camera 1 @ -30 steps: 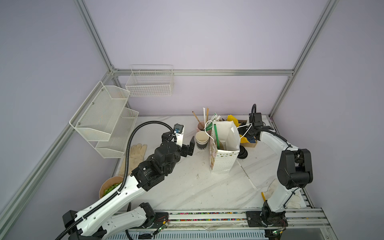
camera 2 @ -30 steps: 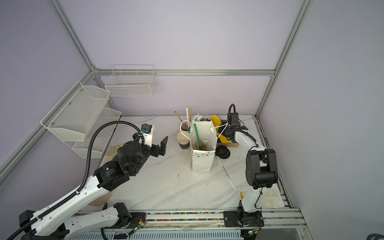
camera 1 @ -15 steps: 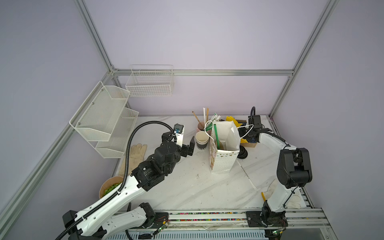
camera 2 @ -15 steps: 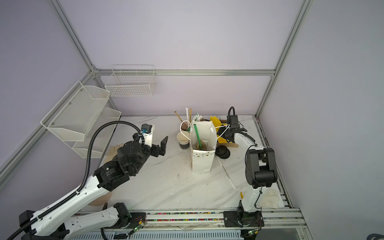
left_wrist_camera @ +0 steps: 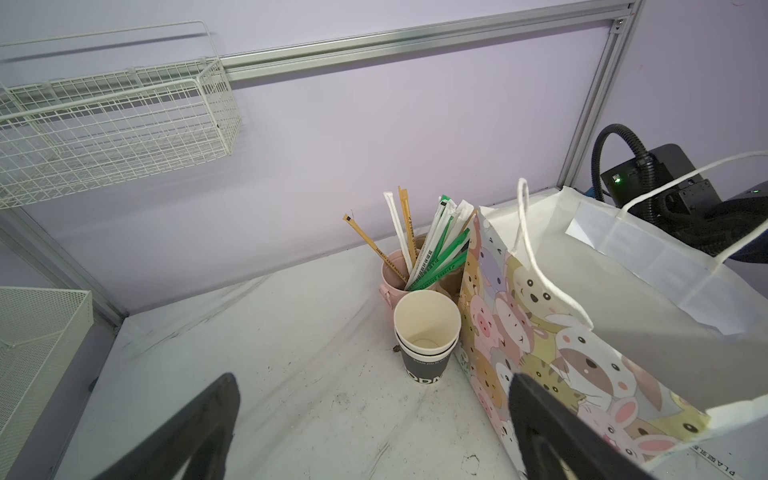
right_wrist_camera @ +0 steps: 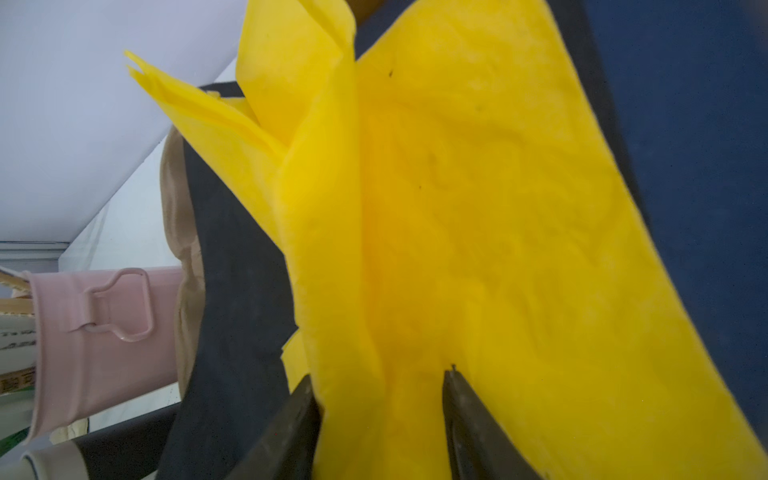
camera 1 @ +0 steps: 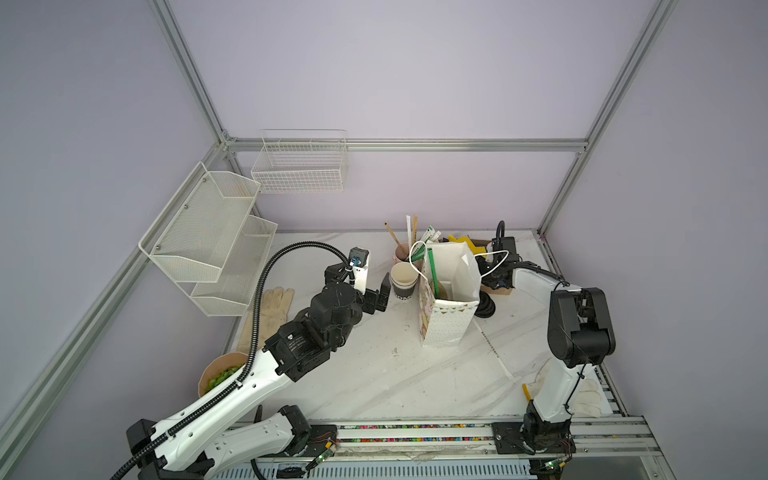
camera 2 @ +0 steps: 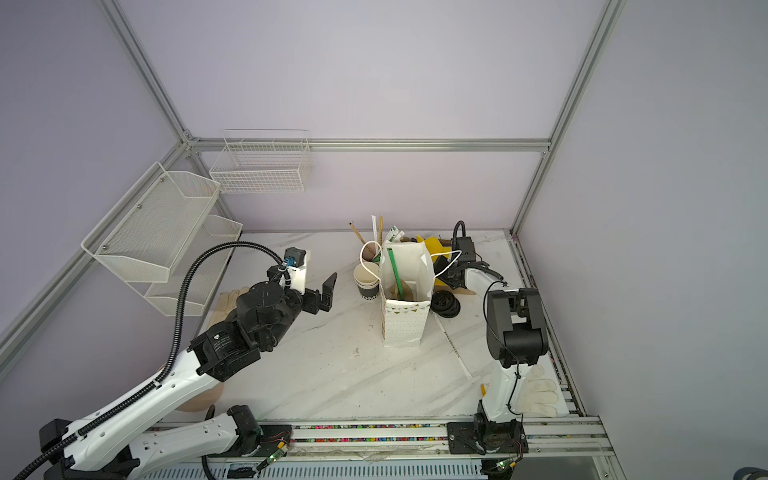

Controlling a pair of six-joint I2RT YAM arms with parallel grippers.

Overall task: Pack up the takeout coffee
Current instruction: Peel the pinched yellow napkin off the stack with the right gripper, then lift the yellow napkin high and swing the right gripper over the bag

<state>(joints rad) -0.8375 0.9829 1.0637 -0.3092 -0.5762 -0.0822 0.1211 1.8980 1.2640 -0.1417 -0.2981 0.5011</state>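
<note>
A nested stack of black-walled paper cups (left_wrist_camera: 428, 332) stands beside the cartoon-printed paper bag (left_wrist_camera: 561, 353), which stands open in both top views (camera 1: 446, 328). At the bag's bottom a pale tan shape (camera 1: 442, 291) lies next to a green straw; I cannot tell whether it is the takeout coffee. My left gripper (left_wrist_camera: 374, 386) is open and empty, high over the table just short of the cup stack. My right gripper (right_wrist_camera: 378, 374) is behind the bag, its jaws parted around a fold of a yellow napkin (right_wrist_camera: 457, 208) without pinching it.
A pink cup (left_wrist_camera: 392, 274) full of wrapped straws stands behind the stack. Black lids (camera 1: 484, 309) lie to the right of the bag. Gloves lie at the left (camera 1: 274, 303) and the front right (camera 1: 586, 395). A bowl of green bits (camera 1: 216, 374) sits front left. Wire shelves (camera 1: 208, 232) line the left wall.
My right gripper's jaws have opened from nearly shut, coming down on the yellow napkin. The left arm has not moved.
</note>
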